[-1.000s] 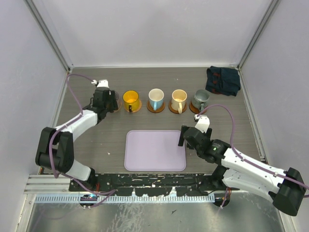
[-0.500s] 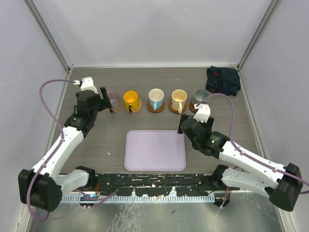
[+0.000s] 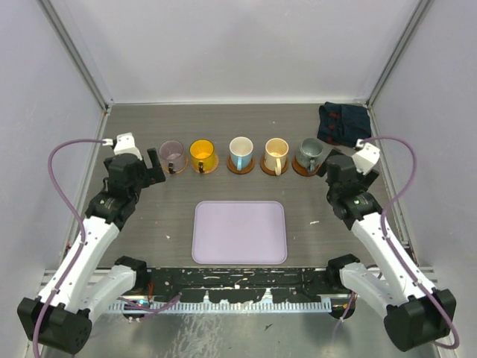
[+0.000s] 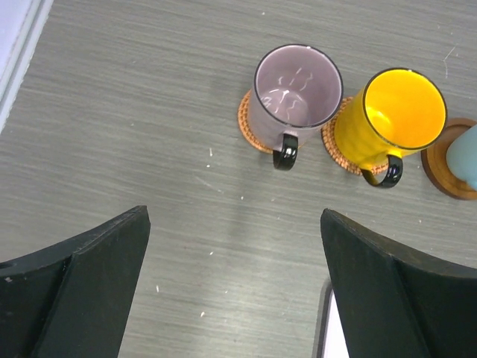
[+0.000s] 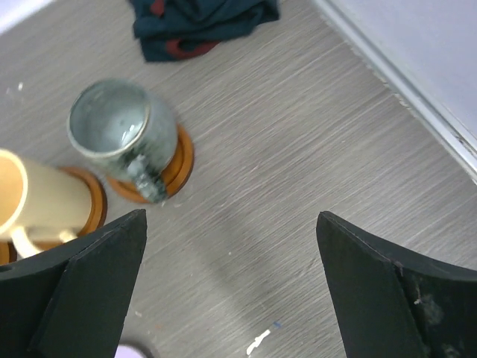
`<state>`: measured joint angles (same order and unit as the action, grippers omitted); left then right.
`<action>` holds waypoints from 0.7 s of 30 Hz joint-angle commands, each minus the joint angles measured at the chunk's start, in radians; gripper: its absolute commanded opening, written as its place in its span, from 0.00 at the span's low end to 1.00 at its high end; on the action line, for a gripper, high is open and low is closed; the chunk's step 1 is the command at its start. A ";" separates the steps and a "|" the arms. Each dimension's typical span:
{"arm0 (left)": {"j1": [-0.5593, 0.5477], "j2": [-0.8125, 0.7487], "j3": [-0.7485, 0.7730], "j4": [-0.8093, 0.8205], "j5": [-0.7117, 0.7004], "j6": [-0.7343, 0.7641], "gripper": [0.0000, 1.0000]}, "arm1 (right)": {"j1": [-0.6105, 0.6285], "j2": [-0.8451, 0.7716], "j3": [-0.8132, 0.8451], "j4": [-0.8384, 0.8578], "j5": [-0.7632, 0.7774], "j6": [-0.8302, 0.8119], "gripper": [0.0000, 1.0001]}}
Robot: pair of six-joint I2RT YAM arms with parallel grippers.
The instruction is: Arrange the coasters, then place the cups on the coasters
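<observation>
Matt wood-grain tabletop; glossy yellow cup; woven-looking coasters; speckled grey-green cup, perhaps glazed metal.

We see five upright in a row, each on a brown coaster: purplish-grey cup, orange-yellow cup, white-blue cup, cream cup, grey-green cup.

Overhead rear view; close downward wrist views on purple cup, grey-green cup.
</observation>
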<state>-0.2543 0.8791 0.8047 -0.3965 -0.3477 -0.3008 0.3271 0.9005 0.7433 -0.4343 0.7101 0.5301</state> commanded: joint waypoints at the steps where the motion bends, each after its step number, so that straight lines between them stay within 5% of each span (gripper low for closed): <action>1: 0.004 -0.070 0.013 -0.098 -0.033 -0.021 0.98 | -0.105 -0.083 0.004 0.035 -0.039 0.052 1.00; 10: 0.004 -0.155 0.110 -0.354 -0.070 -0.009 0.98 | -0.145 -0.242 -0.009 -0.019 0.102 0.116 1.00; 21: 0.006 -0.307 0.202 -0.409 -0.134 -0.048 0.98 | -0.144 -0.321 0.028 -0.076 0.147 0.109 1.00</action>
<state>-0.2539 0.5903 0.9504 -0.7876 -0.4427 -0.3290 0.1864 0.5949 0.7368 -0.5022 0.8143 0.6273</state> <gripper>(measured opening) 0.981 0.999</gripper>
